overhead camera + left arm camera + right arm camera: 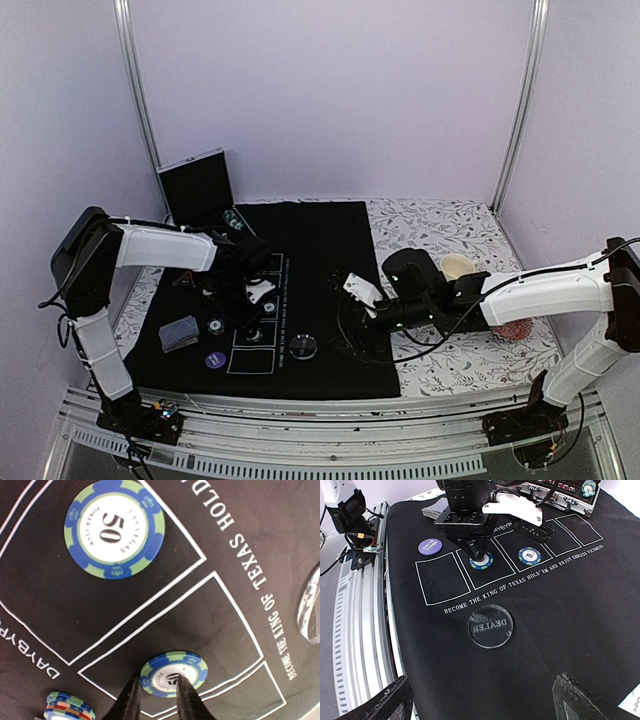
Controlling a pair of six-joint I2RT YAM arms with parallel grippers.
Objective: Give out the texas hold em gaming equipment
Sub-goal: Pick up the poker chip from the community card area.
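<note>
A blue-green "50" poker chip [170, 672] lies flat on the black mat inside a white box, also seen in the right wrist view [481, 561]. My left gripper [159, 700] stands right over it with the jaws slightly apart. One fingertip [187, 695] overlaps the chip's face. A second "50" chip [114, 528] lies in the neighbouring box. My right gripper [485, 705] is open and empty, short of the clear "DEALER" disc [490, 626]. The purple-blue disc [429, 546] and the card deck [179, 332] lie at the mat's left. No red triangle marker is clearly visible.
A small stack of chips [70, 709] stands beside the left fingers. An open black case [195, 187] stands at the mat's far left corner. A cream cup [458, 266] and a reddish dish [515, 330] sit on the flowered cloth at the right.
</note>
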